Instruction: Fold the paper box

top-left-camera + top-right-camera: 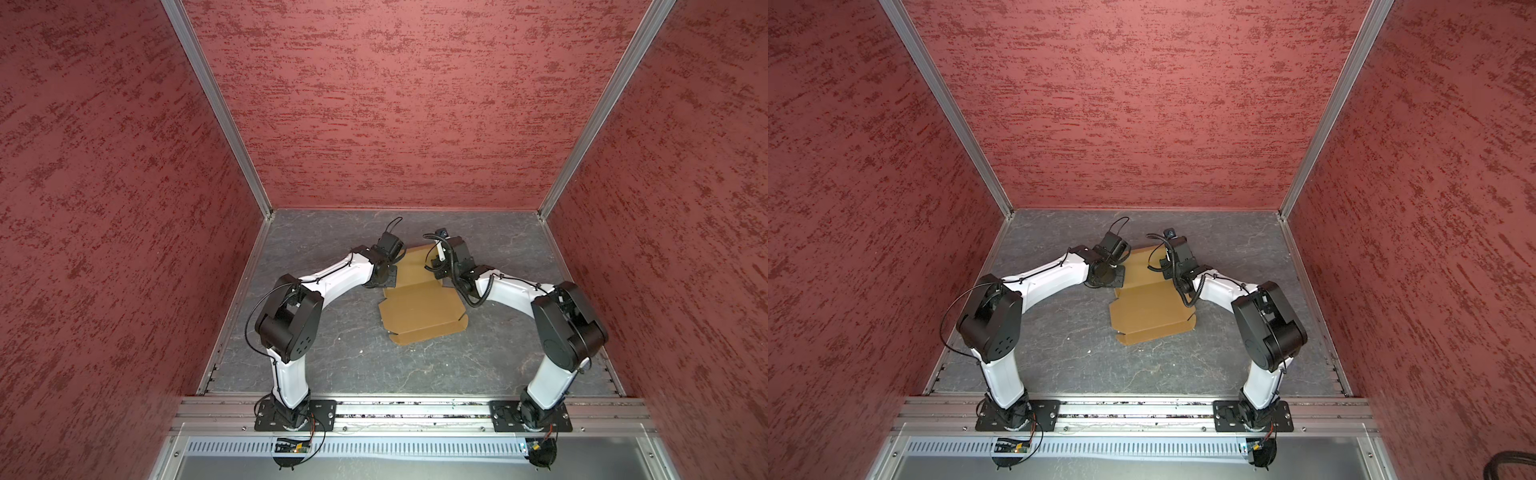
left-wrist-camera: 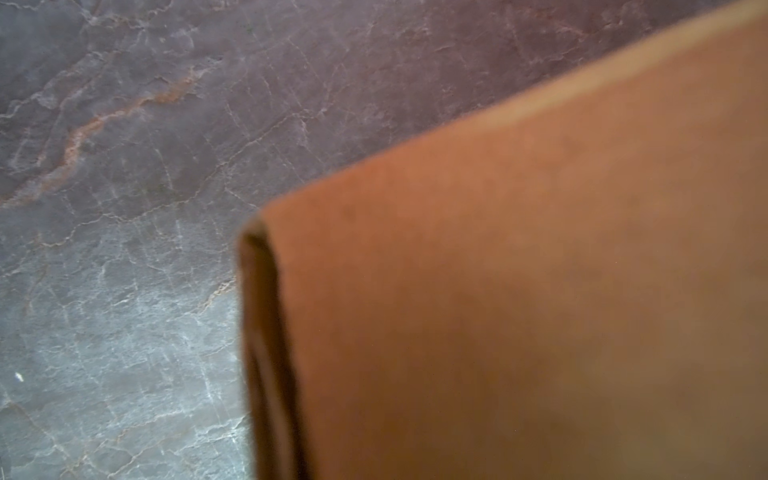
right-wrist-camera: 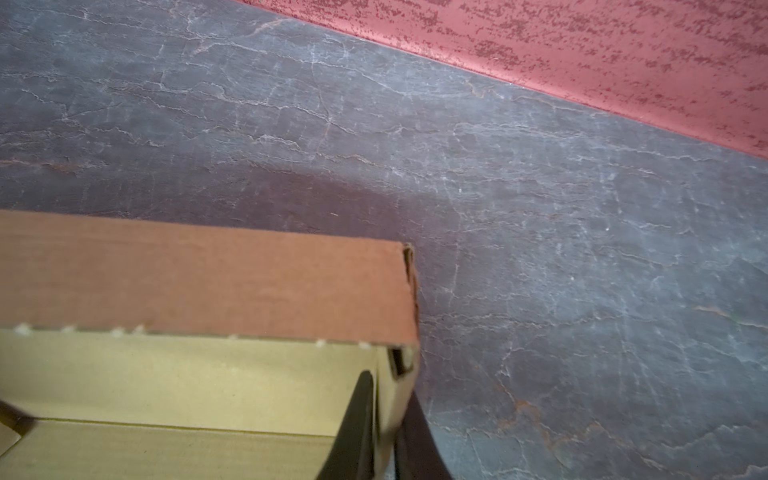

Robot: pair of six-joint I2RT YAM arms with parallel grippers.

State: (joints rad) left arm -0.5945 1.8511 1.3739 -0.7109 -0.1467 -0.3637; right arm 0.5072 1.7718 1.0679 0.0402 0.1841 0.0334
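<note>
Half done, I judge: the plain brown corrugated-cardboard paper box (image 1: pixel 1150 311) sits on the grey veined worktop (image 1: pixel 332 353) some way from the red back wall (image 1: pixel 415 104), wall-side tray (image 1: pixel 413 266) raised, lid panel (image 1: pixel 422 309) flat. My right pincer (image 3: pixel 386 395) pinches the tray's side; my left pincer (image 1: pixel 384 279) is closed, on what I cannot tell.

A flat tabletop (image 1: pixel 332 353) (image 1: pixel 1059 357) of dark grey, stone-patterned sheet shows pale cracked veins and rusty streaks (image 2: pixel 104 291) (image 3: pixel 582 249). Directly on it lies a shallow, plain brown corrugated cardboard paper box (image 1: pixel 419 311) (image 1: pixel 1150 309), partly folded, around the middle, apart from the red textured back wall (image 1: pixel 415 104). A tiny white speck (image 1: pixel 360 351) lies farther from that wall than the box.
</note>
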